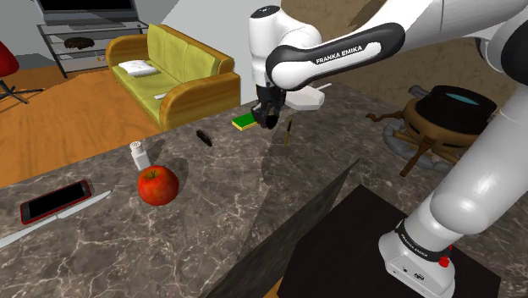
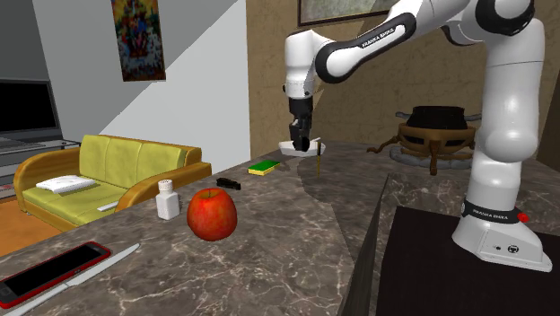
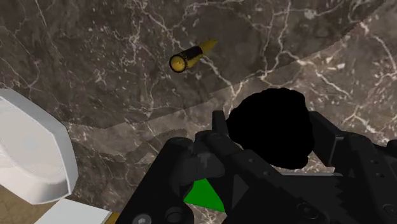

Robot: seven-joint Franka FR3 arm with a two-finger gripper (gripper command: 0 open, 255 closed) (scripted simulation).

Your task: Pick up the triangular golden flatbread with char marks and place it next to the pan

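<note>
Above the far stretch of the dark marble surface (image 1: 211, 229), the black gripper (image 1: 269, 117) hangs from the white arm with its jaws clasped on the flatbread (image 3: 273, 130). The flatbread is drawn as a rounded, pure-black lump, and no golden colour or char marks can be made out on it. It is held clear of the surface. Just beside the gripper lies the white pan (image 1: 306, 100), its handle pointing away toward the shoulder view's right. On the gripper's other side a yellow-and-green sponge (image 1: 244, 124) lies flat, partly under the jaws in the wrist view. A slim golden-and-black pen (image 1: 289, 131) stands upright near the pan. Toward the shoulder view's lower left, well apart from the gripper, a red apple (image 1: 158, 184) sits just beside a white shaker (image 1: 139, 155). A red-edged phone (image 1: 55, 201) and a knife (image 1: 59, 218) lie further left.
</note>
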